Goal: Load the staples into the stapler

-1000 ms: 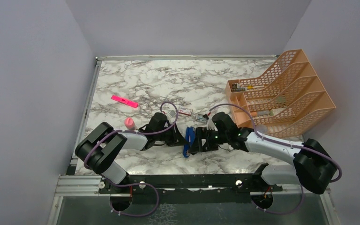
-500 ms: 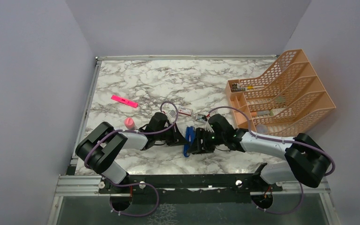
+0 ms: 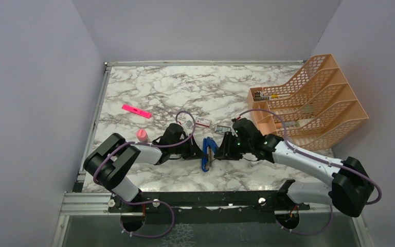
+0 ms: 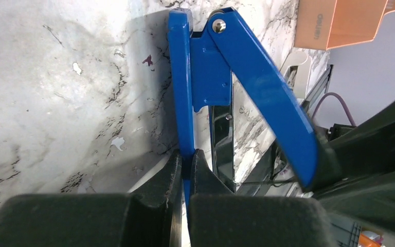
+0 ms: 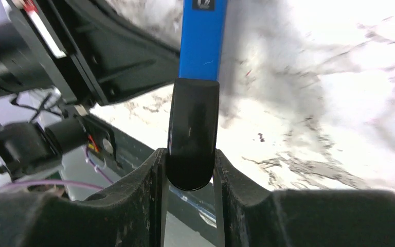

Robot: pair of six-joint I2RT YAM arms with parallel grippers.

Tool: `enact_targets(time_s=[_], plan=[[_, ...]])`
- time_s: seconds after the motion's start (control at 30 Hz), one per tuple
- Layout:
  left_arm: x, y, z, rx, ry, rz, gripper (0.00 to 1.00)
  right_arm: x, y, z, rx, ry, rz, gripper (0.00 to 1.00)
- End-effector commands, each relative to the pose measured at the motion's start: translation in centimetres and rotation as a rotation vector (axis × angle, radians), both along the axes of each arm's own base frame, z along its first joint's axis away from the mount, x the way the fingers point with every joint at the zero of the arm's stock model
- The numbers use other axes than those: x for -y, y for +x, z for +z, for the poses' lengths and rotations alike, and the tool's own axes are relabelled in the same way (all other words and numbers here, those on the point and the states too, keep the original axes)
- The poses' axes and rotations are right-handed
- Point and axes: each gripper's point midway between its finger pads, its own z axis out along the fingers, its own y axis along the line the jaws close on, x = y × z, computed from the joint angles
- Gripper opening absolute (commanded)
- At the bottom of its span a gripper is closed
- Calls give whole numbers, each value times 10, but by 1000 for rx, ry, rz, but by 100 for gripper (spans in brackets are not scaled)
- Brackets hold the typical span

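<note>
Marble bench point(image 3: 149, 92) — stapler point(image 3: 206, 153) hinged open near centre, between both arms. Left end effector point(image 4: 186, 162) clamped on its thin blue base; right end effector point(image 5: 189, 159) closed on the black-tipped top arm.

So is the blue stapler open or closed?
Open. The stapler makes a V: its two blue halves spread apart from the hinge.

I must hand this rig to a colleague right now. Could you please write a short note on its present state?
Left hand: shut on the thin blue base of the slim blue metal stapler.
Right hand: shut on its black rounded end.
Stapler: between the arms, hinged open.
Small red-and-white staple box: on the marble table behind it, in no hand.
Done: stapler opened. Left: fetch staples, load, close.
</note>
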Motion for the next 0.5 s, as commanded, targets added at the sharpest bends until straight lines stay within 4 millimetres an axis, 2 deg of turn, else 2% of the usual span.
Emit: enact_targets(time_s=[0.0,0.13,0.23,0.33,0.47], plan=[[-23,-11,-33,2,127,-17,0,39,42,31,145,-113,-125,30],[-22,-15,-33,8,120,-48,0,58,77,41,209,-134,-162,30],[-20,-15,-28,40,108,-77,0,63,109,53,278,-142,-195,32],[-18,-13,-22,71,98,-91,0,59,141,63,336,-150,-200,35],[-15,-12,-19,84,90,-107,0,49,170,62,369,-159,-190,40]])
